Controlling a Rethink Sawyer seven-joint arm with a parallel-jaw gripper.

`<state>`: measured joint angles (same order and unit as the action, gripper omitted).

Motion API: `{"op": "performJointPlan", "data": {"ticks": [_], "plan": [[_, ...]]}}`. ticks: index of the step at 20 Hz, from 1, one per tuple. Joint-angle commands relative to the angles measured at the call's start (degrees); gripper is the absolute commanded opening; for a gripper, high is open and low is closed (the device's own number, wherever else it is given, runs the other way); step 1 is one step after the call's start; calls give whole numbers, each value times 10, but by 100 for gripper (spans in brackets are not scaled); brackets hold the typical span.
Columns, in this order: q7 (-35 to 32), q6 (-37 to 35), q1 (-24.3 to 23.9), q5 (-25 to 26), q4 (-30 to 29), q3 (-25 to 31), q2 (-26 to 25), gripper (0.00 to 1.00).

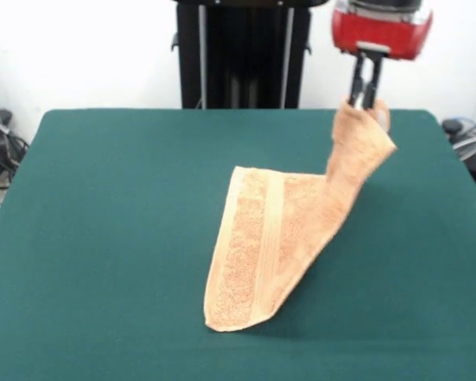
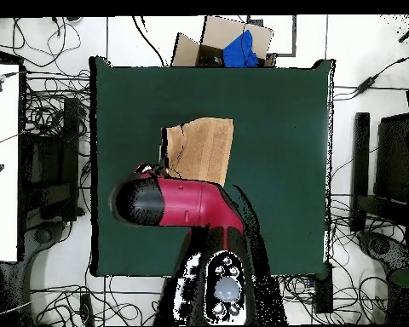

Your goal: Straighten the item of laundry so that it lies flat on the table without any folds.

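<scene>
The light orange-brown towel (image 1: 266,246) lies partly on the dark green table (image 1: 103,238), folded over on itself, with one woven band showing. My gripper (image 1: 363,101) is shut on one corner of the towel and holds it up above the table's far right part, so the cloth rises in a twisted strip from the table to the fingers. In the overhead view the towel (image 2: 204,149) shows near the table's (image 2: 285,170) middle, and the red arm covers the gripper and the lifted corner. A white tag shows beside the fingers.
The robot's black pedestal (image 1: 242,55) stands behind the table's far edge. Cables lie on the floor at both sides (image 1: 0,151). A cardboard box with a blue thing (image 2: 233,44) sits beyond the table's edge opposite the robot.
</scene>
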<state>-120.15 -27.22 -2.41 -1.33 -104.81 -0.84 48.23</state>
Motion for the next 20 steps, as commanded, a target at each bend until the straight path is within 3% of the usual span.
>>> {"op": "performJointPlan", "data": {"ticks": [1,7,20], "plan": [[-179,51,30,-60,29,-18,-65,0],[-140,80,25,-67,51,-29,-103,0],[-154,107,62,-117,115,-58,-177,0]]}}
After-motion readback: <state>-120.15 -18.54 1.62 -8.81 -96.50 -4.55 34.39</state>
